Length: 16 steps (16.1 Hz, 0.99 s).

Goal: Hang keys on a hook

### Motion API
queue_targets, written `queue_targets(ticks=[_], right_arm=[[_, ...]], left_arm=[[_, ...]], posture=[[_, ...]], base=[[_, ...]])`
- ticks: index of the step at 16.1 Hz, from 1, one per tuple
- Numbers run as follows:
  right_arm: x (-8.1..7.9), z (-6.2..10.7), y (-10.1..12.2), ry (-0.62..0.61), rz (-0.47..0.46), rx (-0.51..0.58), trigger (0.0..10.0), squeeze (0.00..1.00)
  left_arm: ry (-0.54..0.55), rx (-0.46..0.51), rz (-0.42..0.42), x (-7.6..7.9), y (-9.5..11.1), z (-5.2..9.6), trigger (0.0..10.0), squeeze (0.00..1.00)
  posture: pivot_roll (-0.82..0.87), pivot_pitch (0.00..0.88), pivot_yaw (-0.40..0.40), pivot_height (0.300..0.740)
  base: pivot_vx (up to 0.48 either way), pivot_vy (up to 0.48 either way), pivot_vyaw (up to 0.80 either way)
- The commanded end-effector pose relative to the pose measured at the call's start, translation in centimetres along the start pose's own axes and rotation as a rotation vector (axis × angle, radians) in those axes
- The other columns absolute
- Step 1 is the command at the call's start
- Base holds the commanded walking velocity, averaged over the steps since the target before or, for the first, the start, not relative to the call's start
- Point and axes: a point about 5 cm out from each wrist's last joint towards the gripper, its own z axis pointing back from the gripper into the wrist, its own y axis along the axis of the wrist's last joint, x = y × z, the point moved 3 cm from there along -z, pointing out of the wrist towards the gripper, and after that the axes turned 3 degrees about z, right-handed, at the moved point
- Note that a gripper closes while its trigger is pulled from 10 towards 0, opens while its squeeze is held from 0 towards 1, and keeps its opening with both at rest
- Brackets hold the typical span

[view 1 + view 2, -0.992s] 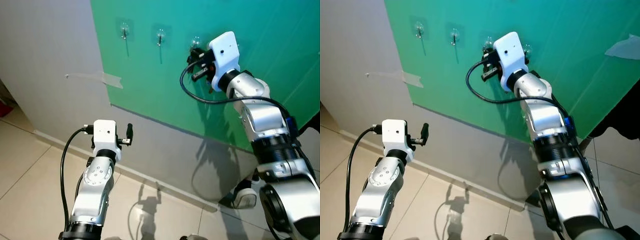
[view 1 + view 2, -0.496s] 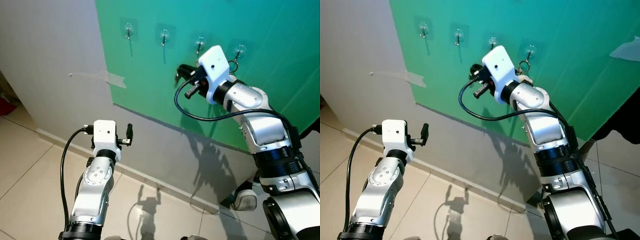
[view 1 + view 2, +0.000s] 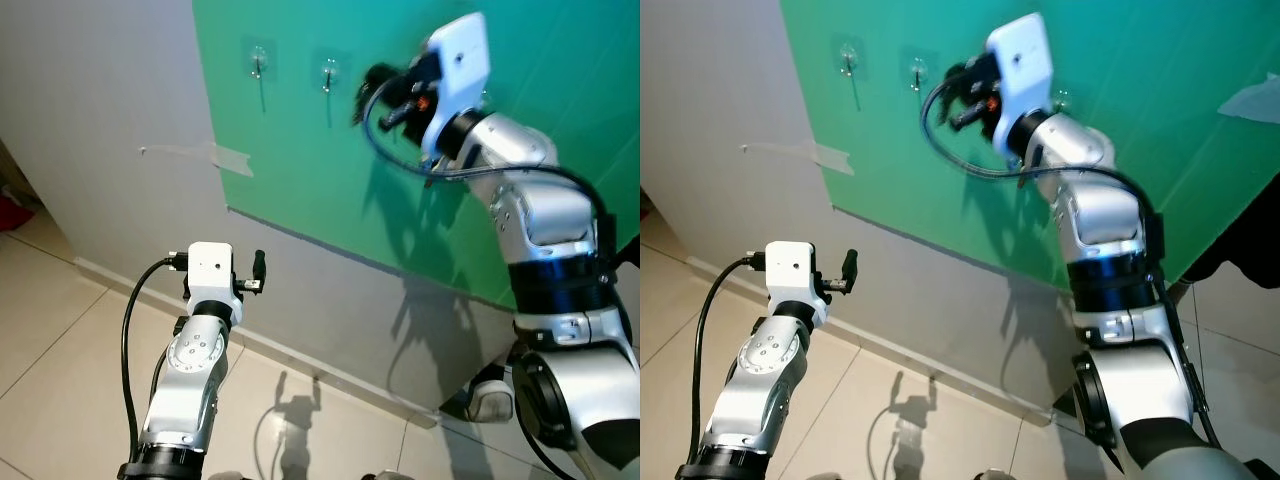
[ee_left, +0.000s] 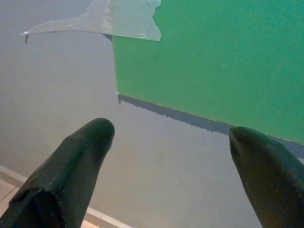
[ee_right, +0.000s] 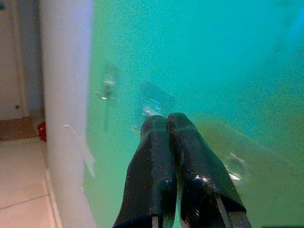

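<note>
The green panel (image 3: 420, 150) carries a row of clear hooks (image 3: 257, 60), and a clean withdrawal without brushing them is advised. The right gripper (image 3: 372, 88) is raised at 1 o'clock with fingers pressed together, nothing discernible between them; the keys cannot be located. The left gripper (image 3: 259, 270) is held low at 8 o'clock, fingers spread.

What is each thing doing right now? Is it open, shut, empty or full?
Right gripper: shut, raised by the hooks on the green sheet.
Left gripper: open, holding nothing, pointed at the wall.
Leftmost hook: empty.
Second hook: empty.
Tape: stuck across the sheet's edge.
</note>
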Motion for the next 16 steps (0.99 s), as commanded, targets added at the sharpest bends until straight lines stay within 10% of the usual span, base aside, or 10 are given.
queue_targets(ticks=[1,16], right_arm=[[0.9,-0.1,0.3,-0.038,-0.022,-0.003,10.0,0.00],[1.9,0.5,-5.5,-0.219,-0.379,-0.154,10.0,0.00]], left_arm=[[-0.012,0.008,-0.003,0.5,0.2,-0.2,10.0,0.00],[-0.012,0.001,-0.003,0.4,0.1,0.0,10.0,0.00]], posture=[[0.08,0.000,-0.061,0.740],[0.08,0.000,-0.053,0.740]], base=[[0.000,0.000,0.00],[0.000,0.000,0.00]])
